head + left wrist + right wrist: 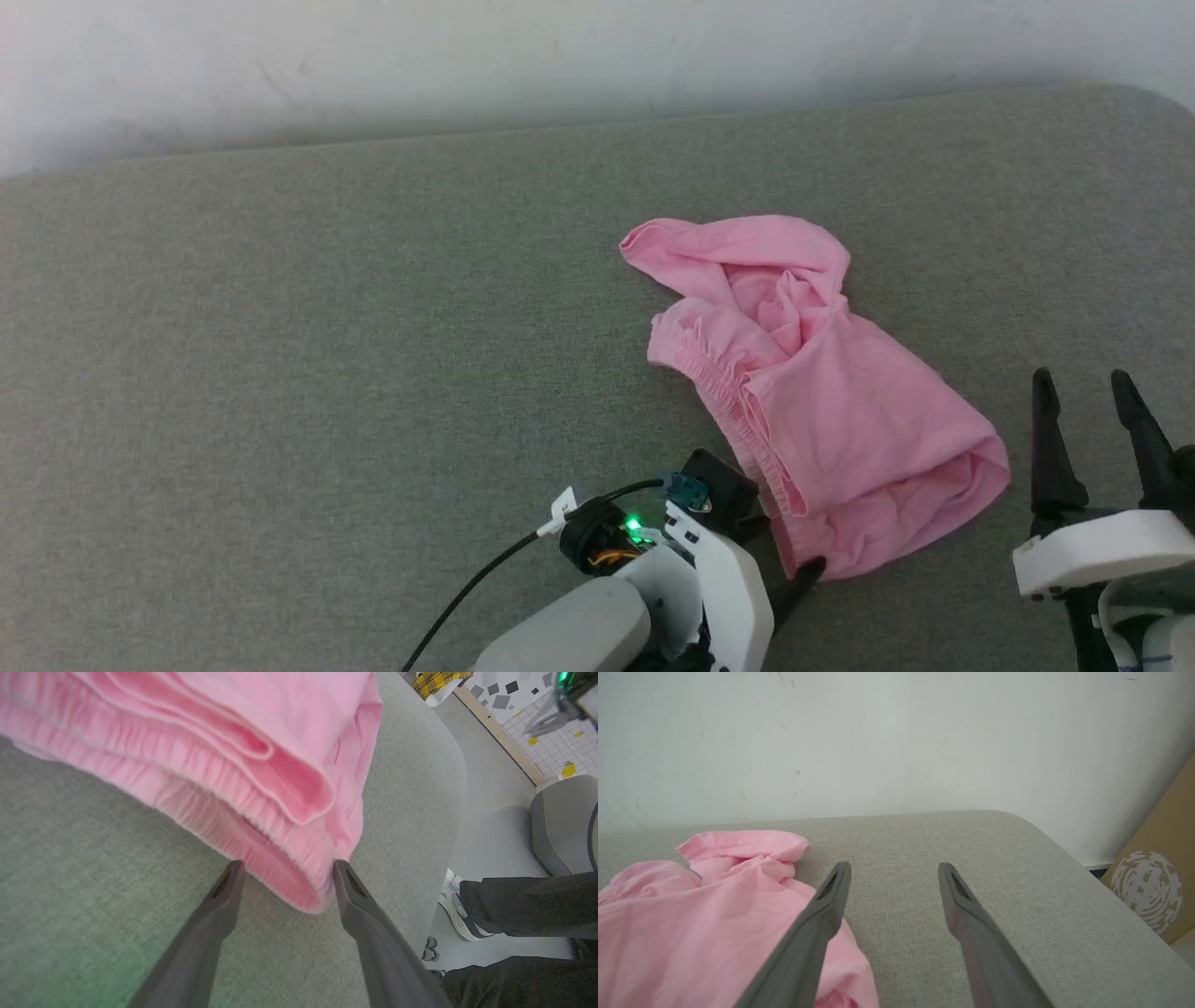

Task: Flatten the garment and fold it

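Garment between spread left gripper (perhaps touching)

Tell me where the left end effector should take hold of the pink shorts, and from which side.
Grip the gathered waistband at its near corner, coming low from the robot's side. That thick ridged edge of the shorts sits inside the open left end effector, on the cushion.

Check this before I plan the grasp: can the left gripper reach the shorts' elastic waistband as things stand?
Probably yes: the left gripper is open and straddles the waistband end of the pink shorts, with nothing between.
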Controlling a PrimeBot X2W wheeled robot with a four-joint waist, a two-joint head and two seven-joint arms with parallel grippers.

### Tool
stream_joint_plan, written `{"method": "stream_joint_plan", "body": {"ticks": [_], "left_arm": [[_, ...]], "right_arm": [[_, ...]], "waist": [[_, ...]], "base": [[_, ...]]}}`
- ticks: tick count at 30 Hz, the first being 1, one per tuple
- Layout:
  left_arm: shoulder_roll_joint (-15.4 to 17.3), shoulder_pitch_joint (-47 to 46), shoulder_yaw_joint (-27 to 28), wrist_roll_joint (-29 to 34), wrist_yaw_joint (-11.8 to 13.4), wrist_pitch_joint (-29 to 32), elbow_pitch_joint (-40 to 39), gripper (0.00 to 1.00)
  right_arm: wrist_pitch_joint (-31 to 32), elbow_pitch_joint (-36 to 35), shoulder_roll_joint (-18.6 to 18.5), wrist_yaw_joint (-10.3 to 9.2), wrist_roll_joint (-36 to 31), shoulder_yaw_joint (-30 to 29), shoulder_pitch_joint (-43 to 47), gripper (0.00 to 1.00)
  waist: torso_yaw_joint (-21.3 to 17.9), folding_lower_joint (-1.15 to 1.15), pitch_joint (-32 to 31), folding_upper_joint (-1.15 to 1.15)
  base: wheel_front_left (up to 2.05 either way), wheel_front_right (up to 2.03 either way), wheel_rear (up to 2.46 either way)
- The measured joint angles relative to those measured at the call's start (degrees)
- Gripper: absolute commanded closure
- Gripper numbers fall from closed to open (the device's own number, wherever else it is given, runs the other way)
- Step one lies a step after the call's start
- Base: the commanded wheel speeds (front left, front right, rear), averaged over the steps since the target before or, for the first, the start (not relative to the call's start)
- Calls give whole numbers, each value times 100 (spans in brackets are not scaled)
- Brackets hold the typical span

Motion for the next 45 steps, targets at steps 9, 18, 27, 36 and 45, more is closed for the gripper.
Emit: {"method": "stream_joint_plan", "body": {"ticks": [9,18,27,36,45], "left_arm": [[-3,-227,-260,-633,-97,-1027,216,100],[703,-101,385,-621,366,-2164,-121,100],[2313,525,1532,-148,1378,-2571,-2293,100],[2679,1738,1939,-671,2004,-2448,-1448,0],[2203,1797,2959,517,2025,-2581,-1961,0]], "right_arm": [[34,-46,-2,0,-10,32,-69,0],[272,-79,-4,0,-24,330,79,0],[411,-94,-2,0,1,474,298,0],[545,30,-1,0,42,625,300,0],[737,-59,-9,-1,22,947,310,0]], "waist": [[297,-1,33,0],[707,-1,-301,0],[1231,-2,-588,0],[1474,-1,-675,0],[1709,-1,-718,0]], "base": [[0,0,0],[0,0,0],[0,0,0],[0,0,0],[0,0,0]]}}
